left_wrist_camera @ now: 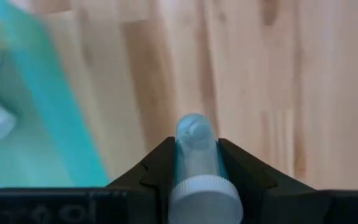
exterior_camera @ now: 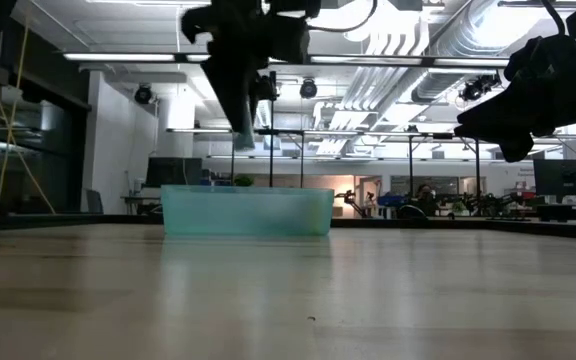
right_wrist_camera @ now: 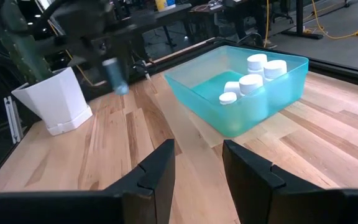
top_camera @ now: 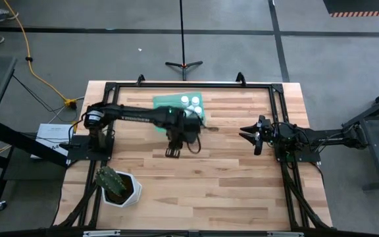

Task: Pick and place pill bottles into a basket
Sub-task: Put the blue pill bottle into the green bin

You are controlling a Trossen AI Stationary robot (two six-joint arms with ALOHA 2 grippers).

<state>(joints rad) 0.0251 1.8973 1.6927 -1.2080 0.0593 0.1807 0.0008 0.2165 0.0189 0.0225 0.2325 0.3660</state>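
The room beyond is a large open workshop with a grey floor (top_camera: 321, 66), exposed white ducts (exterior_camera: 408, 40) and strip lights overhead, and desks with monitors far back. A yellow cable (top_camera: 35, 69) runs across the floor, and a tripod stand (top_camera: 183, 64) sits just behind the surface.

The surface (top_camera: 209, 178) is pale wood planks inside a black frame (top_camera: 278, 112). No label or writing on it can be read.

The basket (right_wrist_camera: 253, 102), translucent teal, stands near the far edge of the surface, toward the left arm's side. Several white-capped bottles (right_wrist_camera: 250, 84) lie inside it.

A white hexagonal pot (top_camera: 125, 192) with a cactus (top_camera: 110, 179) sits at the near left corner.

The left end effector (left_wrist_camera: 194, 171) hangs above the bare wood just beside the basket's near wall, clamped on a bottle (left_wrist_camera: 196, 165). That bottle is pale blue-green with a ribbed white cap, held upright between the fingers and clear of the surface.

The right end effector (right_wrist_camera: 197, 165) waits at the right side, well apart from the basket, its fingers spread with nothing between them.
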